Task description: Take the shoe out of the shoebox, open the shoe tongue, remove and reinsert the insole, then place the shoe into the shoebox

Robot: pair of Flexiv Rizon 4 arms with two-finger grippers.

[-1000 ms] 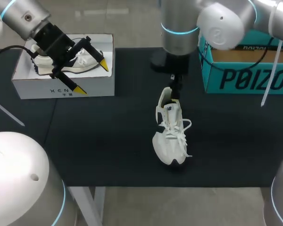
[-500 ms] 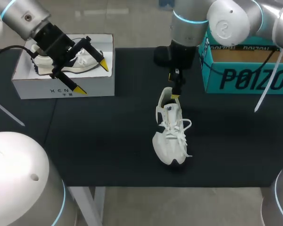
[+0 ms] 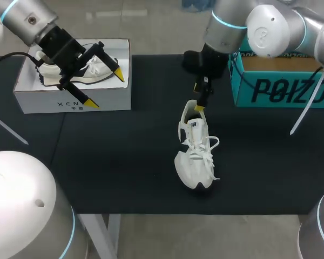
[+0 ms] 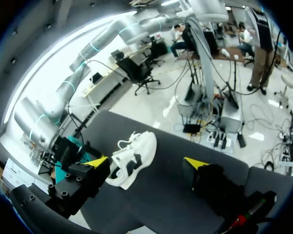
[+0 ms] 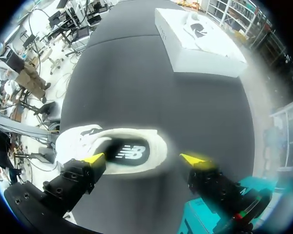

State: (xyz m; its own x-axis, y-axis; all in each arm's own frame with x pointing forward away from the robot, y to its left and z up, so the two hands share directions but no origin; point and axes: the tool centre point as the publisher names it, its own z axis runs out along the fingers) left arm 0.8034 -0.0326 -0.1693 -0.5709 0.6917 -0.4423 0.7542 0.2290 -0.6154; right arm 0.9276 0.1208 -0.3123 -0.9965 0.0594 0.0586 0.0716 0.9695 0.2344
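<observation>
Right wrist view shows the insole (image 5: pixel 132 152) inside the white sneaker (image 5: pixel 74 139), under the spread right claw (image 5: pixel 144 159). Head view shows the left claw (image 3: pixel 105 88), spread, above the shoebox (image 3: pixel 70 102).

The dark desk (image 3: pixel 124 162) carries a white shoe (image 3: pixel 194 156) lying just below the right pincer (image 3: pixel 200 105). A white shoebox (image 3: pixel 70 100) sits under the left pincer (image 3: pixel 105 88), and a teal box (image 3: pixel 281 91) stands beside the right pincer.

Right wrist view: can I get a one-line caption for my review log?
Open right hand above the white shoe on the dark table, a white shoebox with a second shoe beyond.
</observation>
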